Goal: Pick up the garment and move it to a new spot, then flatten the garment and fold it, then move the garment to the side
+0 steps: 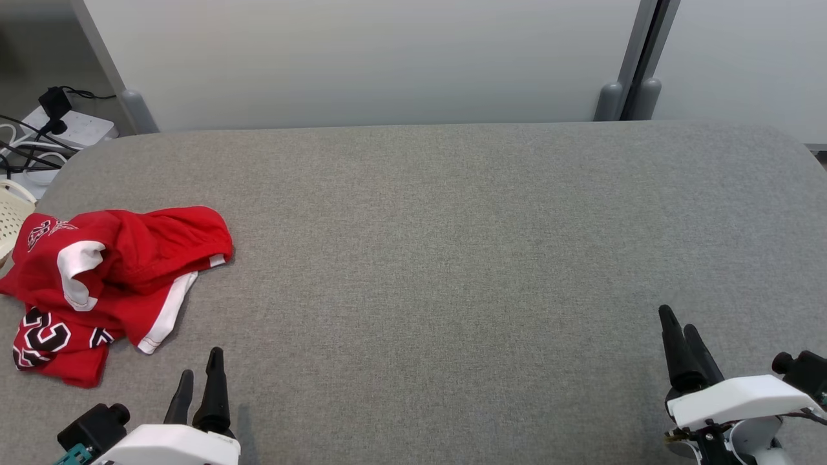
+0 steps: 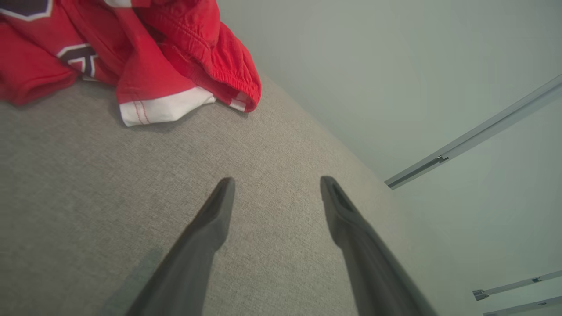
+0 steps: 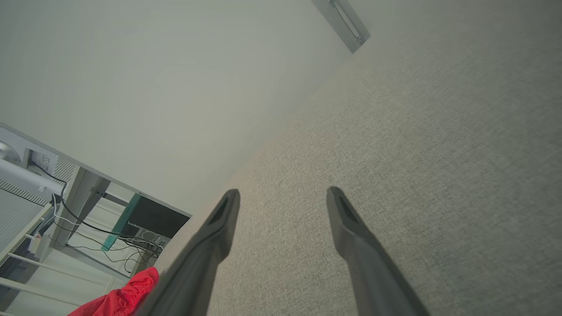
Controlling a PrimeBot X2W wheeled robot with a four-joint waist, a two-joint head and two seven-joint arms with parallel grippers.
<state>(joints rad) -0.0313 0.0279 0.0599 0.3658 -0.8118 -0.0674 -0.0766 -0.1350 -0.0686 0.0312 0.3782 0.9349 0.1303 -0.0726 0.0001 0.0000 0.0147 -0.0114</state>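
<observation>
The garment [image 1: 123, 271] lay crumpled just beyond and left of the left gripper [image 1: 200, 363], its jaws spread and empty, while the likewise spread right gripper [image 1: 677, 319] sat well apart, rightward.

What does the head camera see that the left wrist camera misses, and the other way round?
Head view adds: the right gripper, a white power strip with black cables and a pale perforated basket. Left wrist view adds close detail: red stitching on a white hem and a gathered elastic waistband. Shared: the crumpled red garment with white trim, the grey fabric table and the open left gripper, apart from the garment.
</observation>
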